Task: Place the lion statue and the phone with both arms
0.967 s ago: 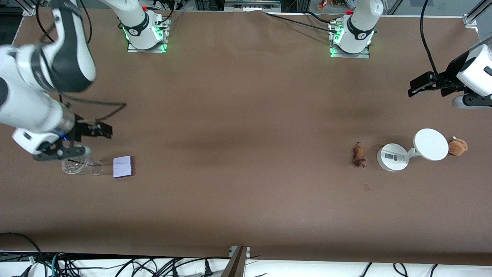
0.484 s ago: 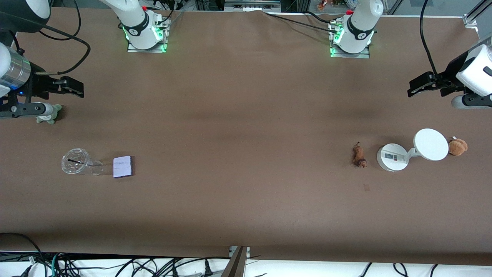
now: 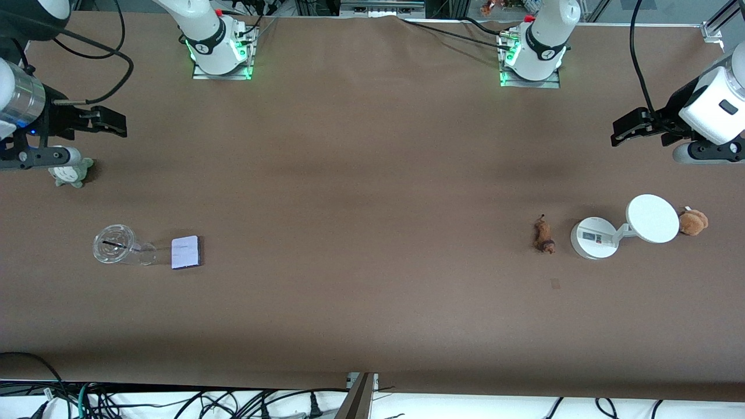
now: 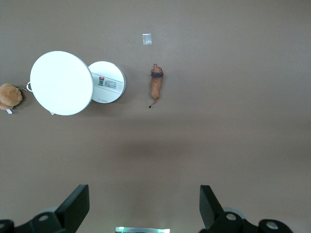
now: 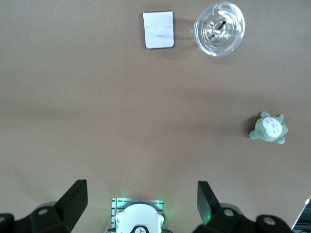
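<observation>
Risk: your open-fingered left gripper [image 3: 621,132] could snag the white stand [image 3: 595,237] just beside the lion statue [image 3: 545,235]; right gripper [image 3: 110,122], open too, is moving.

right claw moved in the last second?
Yes. The right claw was over the clear cup beside the phone; it now hangs open above the bare table near the green plush toy, farther from the front camera.
</observation>
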### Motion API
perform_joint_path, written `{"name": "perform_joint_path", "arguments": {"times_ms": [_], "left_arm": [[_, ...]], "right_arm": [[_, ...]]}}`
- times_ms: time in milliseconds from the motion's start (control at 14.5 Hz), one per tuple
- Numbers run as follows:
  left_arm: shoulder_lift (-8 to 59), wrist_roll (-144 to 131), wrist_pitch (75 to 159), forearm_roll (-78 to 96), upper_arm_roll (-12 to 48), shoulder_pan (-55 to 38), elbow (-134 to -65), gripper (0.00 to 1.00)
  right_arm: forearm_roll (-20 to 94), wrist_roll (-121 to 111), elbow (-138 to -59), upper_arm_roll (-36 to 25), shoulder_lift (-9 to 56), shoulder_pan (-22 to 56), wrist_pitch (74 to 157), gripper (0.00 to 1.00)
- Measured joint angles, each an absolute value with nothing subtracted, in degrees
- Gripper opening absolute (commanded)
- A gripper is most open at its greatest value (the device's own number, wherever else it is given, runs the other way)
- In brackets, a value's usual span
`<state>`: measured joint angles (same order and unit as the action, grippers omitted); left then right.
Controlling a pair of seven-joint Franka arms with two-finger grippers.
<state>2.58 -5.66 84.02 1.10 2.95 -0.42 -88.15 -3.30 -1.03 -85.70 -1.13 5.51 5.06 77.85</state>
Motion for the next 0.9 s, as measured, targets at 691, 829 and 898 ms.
{"name": "perform_joint_path", "arguments": {"times_ms": [691, 829, 898], "left_arm": [[2.6, -5.7, 84.0, 0.7, 3.0, -0.4, -88.1, 1.0], [2.6, -5.7, 84.0, 0.2, 3.0, -0.4, -88.1, 1.0], [2.7, -5.7, 84.0, 0.2, 2.9, -0.4, -88.1, 1.0]], "right_arm": [[-3.3, -0.3, -95.7, 1.1, -3.3, 2.4, 84.2, 1.0], [-3.3, -0.3, -95.8, 1.2, -3.3, 2.4, 84.6, 1.0], [-3.3, -0.3, -95.8, 1.3, -3.3, 2.4, 84.7, 1.0]]}}
